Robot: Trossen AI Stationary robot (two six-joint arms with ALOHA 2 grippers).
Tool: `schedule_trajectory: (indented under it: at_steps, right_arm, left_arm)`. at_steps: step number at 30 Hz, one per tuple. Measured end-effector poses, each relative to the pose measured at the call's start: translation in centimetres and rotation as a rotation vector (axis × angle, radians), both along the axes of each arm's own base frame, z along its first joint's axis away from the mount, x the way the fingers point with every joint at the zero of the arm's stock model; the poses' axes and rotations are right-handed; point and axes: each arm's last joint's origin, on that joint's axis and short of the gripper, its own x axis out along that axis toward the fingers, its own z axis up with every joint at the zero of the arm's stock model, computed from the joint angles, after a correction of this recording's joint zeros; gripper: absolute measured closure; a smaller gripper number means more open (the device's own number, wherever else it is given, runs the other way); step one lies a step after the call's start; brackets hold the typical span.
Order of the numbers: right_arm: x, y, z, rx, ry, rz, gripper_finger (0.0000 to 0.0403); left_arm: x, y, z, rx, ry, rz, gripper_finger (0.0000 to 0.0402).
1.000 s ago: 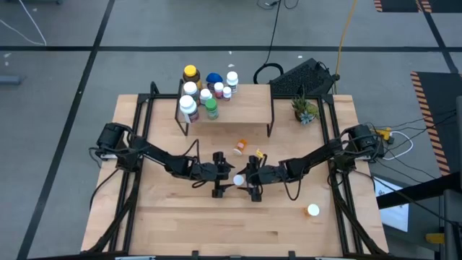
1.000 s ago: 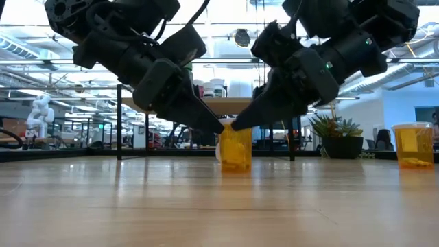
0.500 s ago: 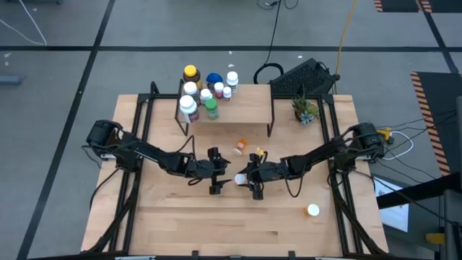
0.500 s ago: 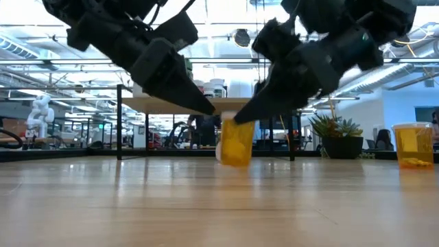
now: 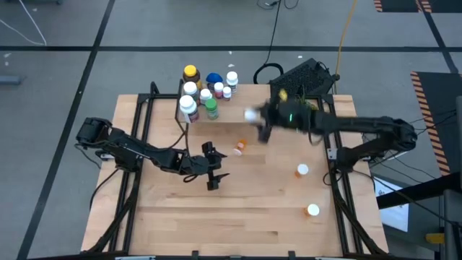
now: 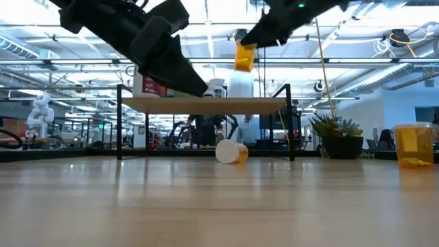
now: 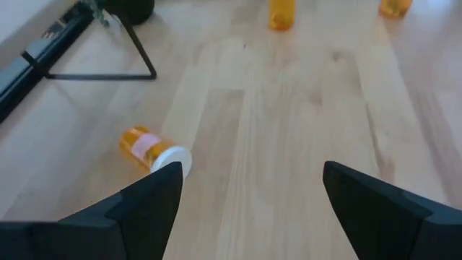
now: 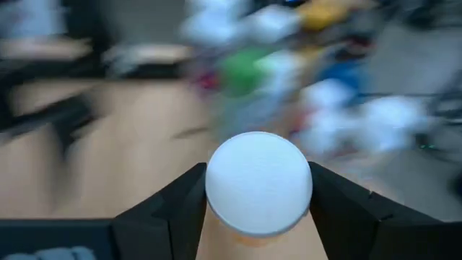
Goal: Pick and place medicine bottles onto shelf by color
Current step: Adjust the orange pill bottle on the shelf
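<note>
The right gripper [image 5: 254, 115] is up in the air over the right part of the shelf [image 5: 245, 108], fingers clamped on an orange bottle [image 6: 244, 56] with a white cap [image 8: 258, 182]. From the low view the bottle hangs well above the shelf board, its see-through amber body tilted a little. The right wrist view shows the round white cap face-on between the two dark fingers [image 8: 177, 206].

The left gripper [image 5: 211, 168] is raised over the middle of the table [image 5: 238, 217], fingers spread wide with nothing between them. Just beyond it, a second orange bottle [image 7: 153, 150] lies on its side on the wood, white cap and pale label showing.

On the shelf's left end stands a cluster of bottles [image 5: 204, 92]: white caps, a yellow cap, a blue one, a green body. Two more orange bottles stand on the right side of the table, one [image 5: 302, 170] farther, one [image 5: 312, 210] nearer. A plant [image 6: 335, 135] is at the far right.
</note>
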Motion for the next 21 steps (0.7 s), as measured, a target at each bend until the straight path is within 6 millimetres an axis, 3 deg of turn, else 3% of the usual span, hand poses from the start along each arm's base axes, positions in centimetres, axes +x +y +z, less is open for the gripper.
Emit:
schedule_trajectory:
  at_steps: [3, 9, 14, 21]
  right_arm:
    - [0.0, -4.4, 2.4, -0.029, -0.043, -0.109, 0.0194]
    - [1.1, -11.1, 1.9, 0.066, -0.014, -0.158, 0.0193]
    - [2.6, -13.5, 0.1, 0.095, 0.043, -0.173, 0.0193]
    - [2.9, -14.9, -1.9, 0.133, 0.112, -0.201, 0.0193]
  left_arm:
    - [0.1, 0.0, 0.2, -0.021, -0.028, 0.010, 0.0064]
    - [0.2, 0.0, 0.3, -0.023, -0.038, 0.011, 0.0064]
    - [0.1, 0.1, 0.2, -0.013, -0.026, 0.009, 0.0064]
    - [0.1, 0.1, 0.1, -0.003, -0.013, 0.012, 0.0064]
